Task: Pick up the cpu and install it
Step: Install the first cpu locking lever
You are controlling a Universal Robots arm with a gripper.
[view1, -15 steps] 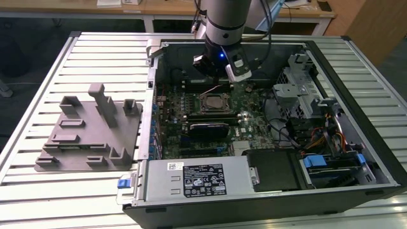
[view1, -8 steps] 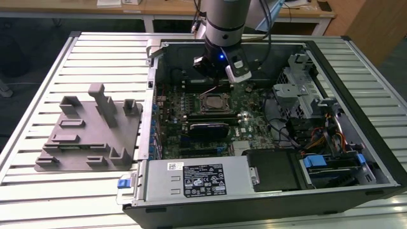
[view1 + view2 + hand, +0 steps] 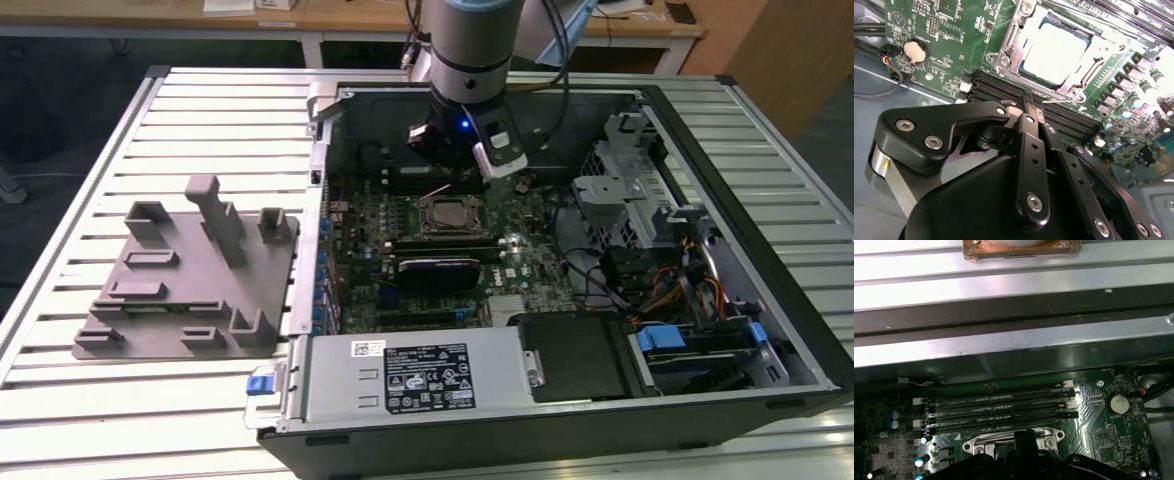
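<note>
1. In the exterior view, the arm stands over the open computer case on the slatted metal table. The gripper hangs just above the motherboard, close to the far side of the CPU socket.
2. The second wrist view shows the gripper from behind. Its 2 black fingers are pressed together at the tips, a narrow closed claw with nothing between them.
3. In the same view, the cpu is sitting in the socket on the motherboard. Its silvery-white top shows inside the metal frame. The fingertips are near it but apart from it, over the black memory slots.
4. The second wrist view also shows a round coin battery on the board, a detail too small to make out in the exterior view.
5. The first wrist view shows the 4 memory slots lengthwise, the coin battery, and the edge of the socket frame just beside the gripper body.
6. The exterior view alone gives the wider setting: a grey plastic fixture lies on the table on the exterior view's left of the case, well apart from the gripper.
</note>
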